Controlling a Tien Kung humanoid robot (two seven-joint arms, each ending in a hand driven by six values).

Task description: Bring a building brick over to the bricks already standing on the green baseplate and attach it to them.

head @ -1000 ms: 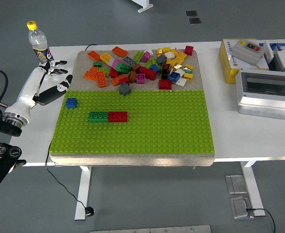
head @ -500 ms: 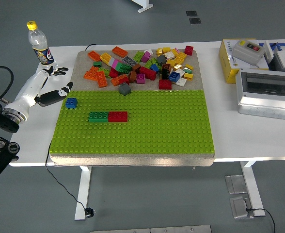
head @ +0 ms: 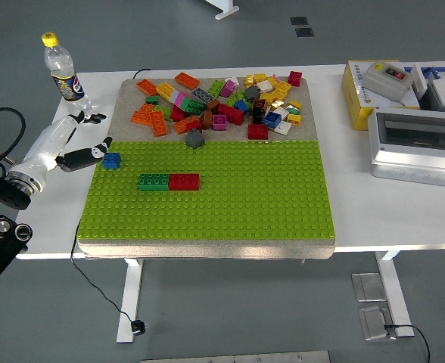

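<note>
At nine o'clock on the white table (head: pixel 343 212), left hand (head: pixel 82 147) lies just off the left edge of the green baseplate (head: pixel 230 197). Fingers spread and relaxed, holding nothing; the dark thumb tip reaches toward the blue brick (head: pixel 111 160) and looks near or just touching it, cannot tell which. Right hand not in view.

Task pieces: blue brick sits alone on the baseplate's left margin, about ten o'clock from the standing row. That row is two bricks end to end, a green brick (head: pixel 154 181) touching a red brick (head: pixel 184 181), left of the plate's centre. Blue brick and row are apart, with bare studs between.

Handling, judged: the blue brick is small, light, rigid moulded plastic, smooth-sided and likely slippery under hard fingertips. Not fragile. If pressed onto the studs it will resist a straight lift, so some rocking may be needed. Best hold is a pinch across two opposite side walls, thumb against one or two fingers, leaving the underside free to seat on studs beside or atop the row.

Counts: one baseplate; one blue brick; two joined bricks; one loose pile of bricks (head: pixel 222 102) at twelve o'clock, too jumbled to count; one grey piece (head: pixel 194 138) at the pile's near edge; one bottle (head: pixel 60 68) at eleven o'clock; a group of boxes (head: pixel 415 144) at two o'clock.
</note>
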